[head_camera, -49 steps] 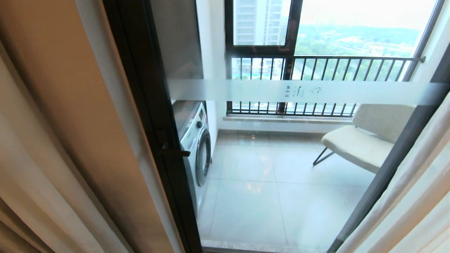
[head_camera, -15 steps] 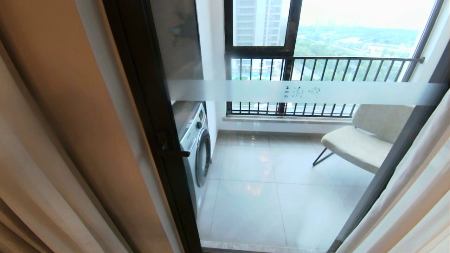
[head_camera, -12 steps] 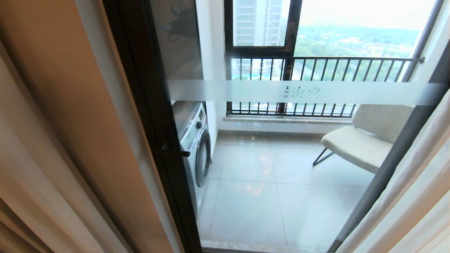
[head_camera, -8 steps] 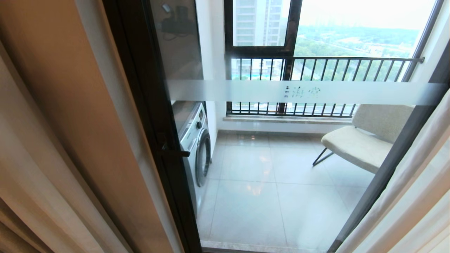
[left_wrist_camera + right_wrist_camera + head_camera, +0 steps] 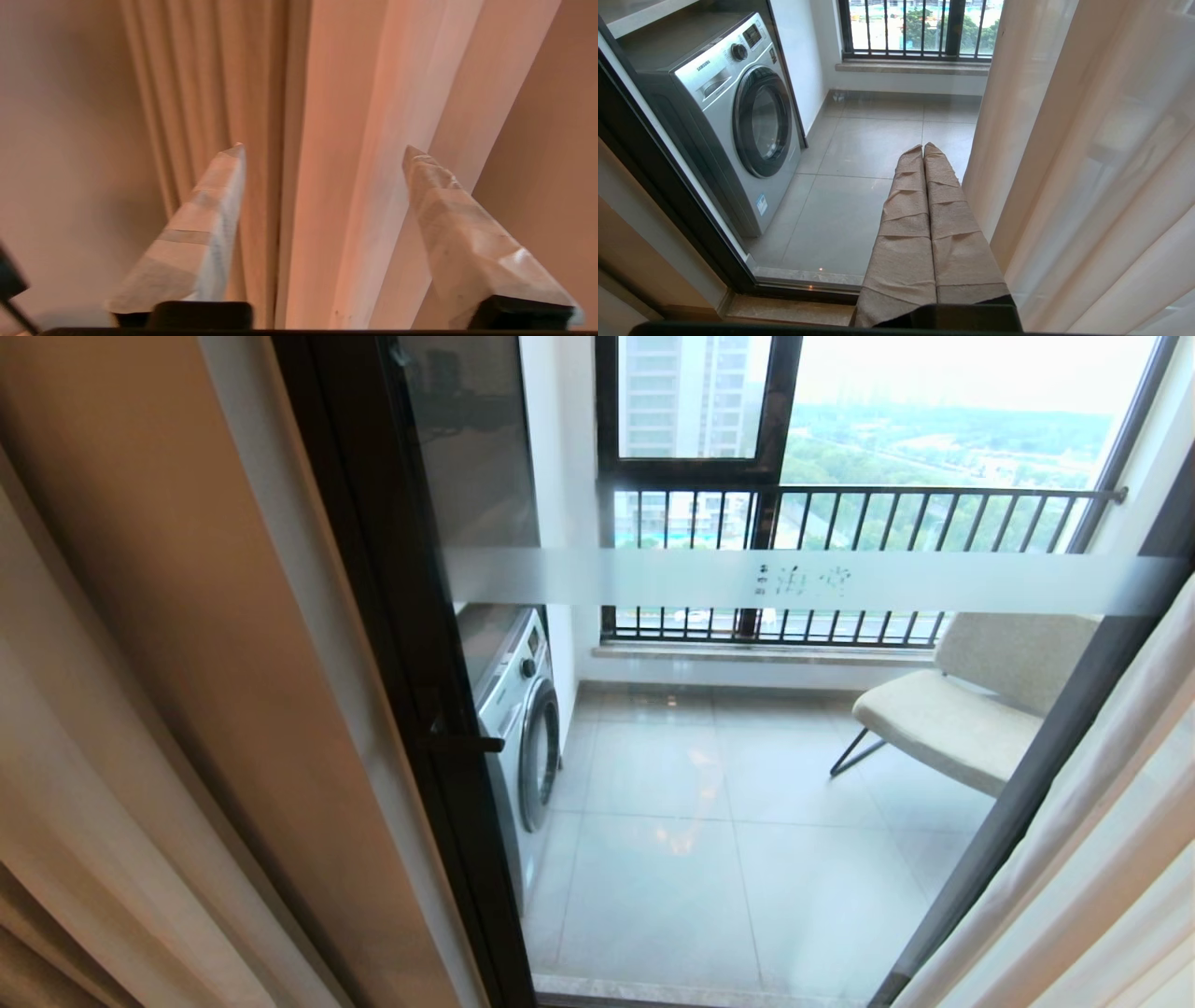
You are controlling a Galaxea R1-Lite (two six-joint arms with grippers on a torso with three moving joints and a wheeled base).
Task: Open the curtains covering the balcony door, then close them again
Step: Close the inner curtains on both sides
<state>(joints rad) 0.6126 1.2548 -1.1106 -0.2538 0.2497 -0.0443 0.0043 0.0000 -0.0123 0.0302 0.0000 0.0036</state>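
The balcony door (image 5: pixel 747 581) stands uncovered in the head view, its black frame (image 5: pixel 401 644) left of the glass. The curtains are drawn aside: a beige drape (image 5: pixel 140 663) on the left and a cream sheer (image 5: pixel 1102 859) on the right. Neither arm shows in the head view. My left gripper (image 5: pixel 324 148) is open and faces the drape; a broad fold (image 5: pixel 336 140) lines up with the gap between its fingers, with narrow pleats (image 5: pixel 210 93) beside it. I cannot tell whether it touches the fabric. My right gripper (image 5: pixel 923 147) is shut on nothing, low beside the sheer (image 5: pixel 1087 163).
Behind the glass stand a silver washing machine (image 5: pixel 523 709), a pale chair (image 5: pixel 943 719) and a black-framed window with railing bars (image 5: pixel 840 513). The door's handle (image 5: pixel 462 742) sticks out from the frame. The door sill (image 5: pixel 803 277) lies below my right gripper.
The head view holds still. Only a dark reflection in the door glass at the upper left has drifted upward.
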